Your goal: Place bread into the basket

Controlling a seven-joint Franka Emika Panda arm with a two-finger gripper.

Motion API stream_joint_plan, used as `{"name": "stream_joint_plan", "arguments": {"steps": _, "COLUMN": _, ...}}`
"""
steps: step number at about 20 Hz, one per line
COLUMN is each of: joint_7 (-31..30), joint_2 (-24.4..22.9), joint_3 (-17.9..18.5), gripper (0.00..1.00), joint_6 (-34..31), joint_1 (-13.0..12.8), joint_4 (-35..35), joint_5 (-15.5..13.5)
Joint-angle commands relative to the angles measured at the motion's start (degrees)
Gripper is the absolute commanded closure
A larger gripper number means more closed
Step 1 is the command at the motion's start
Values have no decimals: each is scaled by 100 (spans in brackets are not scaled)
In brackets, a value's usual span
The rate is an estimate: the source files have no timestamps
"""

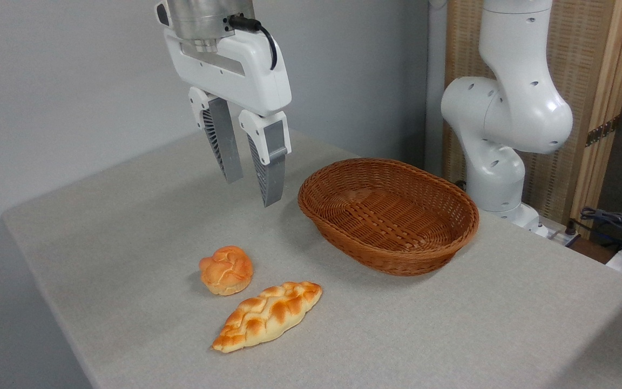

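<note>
1. Gripper (251, 192) is seen raised well above the table (127, 216), fingers pointing down w/ a slight tilt. Fingers are held apart by a wide gap; nothing is held betw. them.
2. Bread (226, 270), a small round knotted bun w/ a glossy golden-orange crust, is located on the table nr. the front-left, below and slightly left of the gripper in the picture. No contact w/ the gripper is seen.
3. A longer braided loaf (268, 316) is laid just beside the bun, to its lower right, lying diagonally. Whether the two touch cannot be determined; at most a thin gap is visible.
4. Basket (389, 216), oval, reddish-brown wicker, is positioned on the table to the right of the gripper, apart from both breads. Its interior is shown w/ only the woven base.
5. Arm base and lower links (505, 119) are mounted behind the basket at the table's far right edge.
6. Cables (613, 221) are seen at the far right, off the table.
</note>
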Motion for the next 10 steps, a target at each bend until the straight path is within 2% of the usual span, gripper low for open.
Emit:
{"name": "stream_joint_plan", "arguments": {"steps": 1, "joint_7": -68, "joint_2": 72, "joint_3": -27, "gripper": 0, "joint_6": 250, "joint_1": -332, "joint_4": -176, "joint_5": -184}}
{"name": "stream_joint_plan", "arguments": {"steps": 5, "joint_7": -85, "joint_2": 55, "joint_3": -36, "gripper": 0, "joint_6": 1278, "joint_1": -685, "joint_4": -853, "joint_5": -221}}
{"name": "stream_joint_plan", "arguments": {"steps": 10, "joint_7": -24, "joint_2": 90, "joint_3": -27, "gripper": 0, "joint_6": 2404, "joint_1": -966, "joint_4": -1653, "joint_5": -150}}
